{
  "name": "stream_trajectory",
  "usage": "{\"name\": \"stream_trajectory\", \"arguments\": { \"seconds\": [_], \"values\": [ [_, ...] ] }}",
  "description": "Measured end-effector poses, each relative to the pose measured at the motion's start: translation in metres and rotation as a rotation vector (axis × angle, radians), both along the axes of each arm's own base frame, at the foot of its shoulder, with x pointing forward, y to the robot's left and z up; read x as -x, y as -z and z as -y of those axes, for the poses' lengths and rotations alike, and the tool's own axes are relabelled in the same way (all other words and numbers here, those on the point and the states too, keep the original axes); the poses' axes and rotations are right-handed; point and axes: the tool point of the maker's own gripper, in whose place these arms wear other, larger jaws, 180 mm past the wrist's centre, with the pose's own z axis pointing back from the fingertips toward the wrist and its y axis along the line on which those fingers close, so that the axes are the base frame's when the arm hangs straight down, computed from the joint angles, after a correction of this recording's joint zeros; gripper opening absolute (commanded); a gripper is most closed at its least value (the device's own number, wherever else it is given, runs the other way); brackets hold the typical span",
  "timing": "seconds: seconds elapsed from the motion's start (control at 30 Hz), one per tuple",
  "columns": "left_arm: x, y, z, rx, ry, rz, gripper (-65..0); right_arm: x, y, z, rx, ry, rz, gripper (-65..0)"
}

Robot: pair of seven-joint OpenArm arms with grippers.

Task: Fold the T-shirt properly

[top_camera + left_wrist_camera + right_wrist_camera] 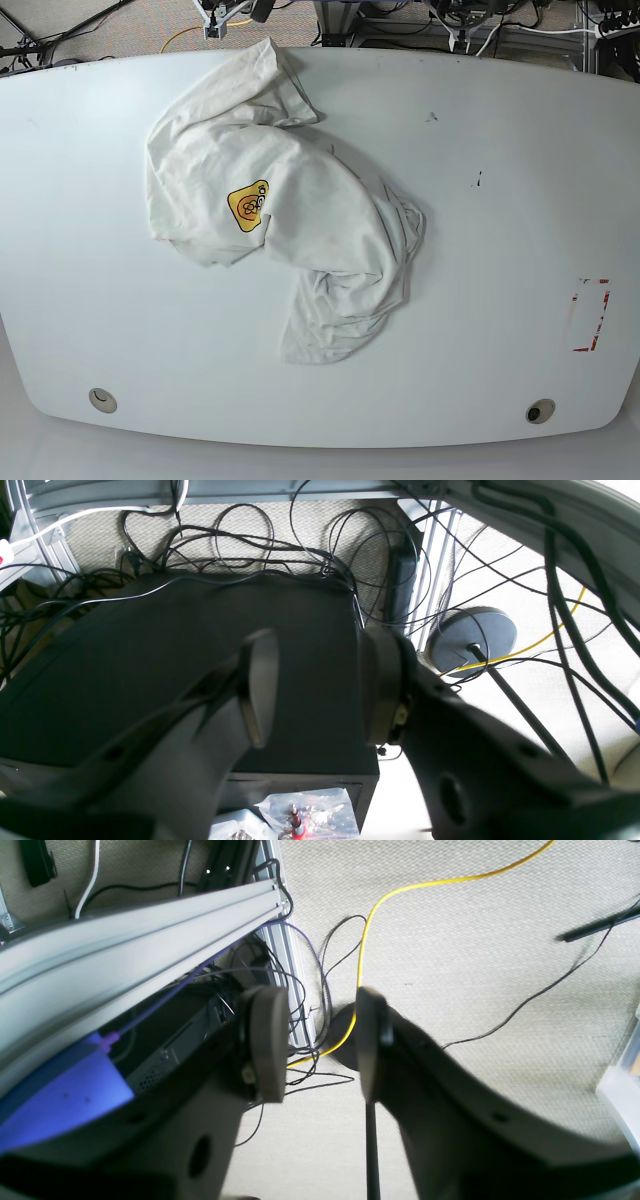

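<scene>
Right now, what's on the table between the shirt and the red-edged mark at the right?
Only bare table between shirt and mark, base view.

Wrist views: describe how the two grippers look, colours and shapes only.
The left gripper has two matching fingers: both dark grey-black with round holes in their bodies. Each ends in a flat, rounded grey-brown pad. The right gripper shows dark fingers, also with holes, and similar oval taupe pads. No markings or cables are visible on either.

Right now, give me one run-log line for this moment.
T-shirt: crumpled, unfolded on table | left gripper: open, empty, off table | right gripper: open, empty, off table
</scene>
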Motion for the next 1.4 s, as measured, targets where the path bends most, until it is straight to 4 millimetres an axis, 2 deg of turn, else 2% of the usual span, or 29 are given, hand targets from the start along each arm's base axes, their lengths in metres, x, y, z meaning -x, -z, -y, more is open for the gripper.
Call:
{"name": "stream_trajectory", "arguments": {
  "seconds": [0.03,0.27,0.37,0.6,0.73,0.87,0.97,1.07,1.23,1.4],
  "values": [
    [0.009,-0.001,0.000,-0.001,-0.012,0.019,-40.3,0.002,-0.001,-0.002,0.000,0.001,0.001,-43.9],
    [0.002,0.000,0.011,0.017,0.000,0.027,-40.3,-0.037,0.000,-0.022,-0.034,0.004,0.062,-43.9],
    [0.000,0.000,0.011,0.016,0.000,0.028,-40.3,-0.043,-0.001,-0.026,-0.040,0.006,0.075,-43.9],
    [0.003,0.000,0.008,0.011,-0.004,0.025,-40.3,-0.022,0.000,-0.019,-0.028,0.003,0.036,-44.1],
    [0.004,-0.002,0.008,0.011,-0.004,0.073,-40.3,-0.020,0.000,-0.020,-0.029,0.005,0.037,-44.1],
    [0.014,-0.004,0.012,0.023,0.004,0.095,-40.3,-0.008,-0.002,-0.016,-0.018,0.001,0.033,-44.1],
    [0.018,-0.008,0.007,0.025,0.015,0.111,-40.3,0.002,-0.006,-0.007,0.006,-0.005,0.039,-44.1],
    [0.025,-0.012,-0.002,0.012,0.025,0.118,-40.3,0.011,-0.009,-0.006,0.017,-0.008,0.041,-44.1],
    [0.033,-0.022,-0.006,0.022,0.046,0.155,-40.4,0.016,-0.017,-0.015,0.012,-0.011,0.073,-44.1],
    [0.042,-0.039,-0.010,0.028,0.079,0.200,-40.4,0.033,-0.033,-0.018,0.030,-0.013,0.101,-44.1]
  ]
}}
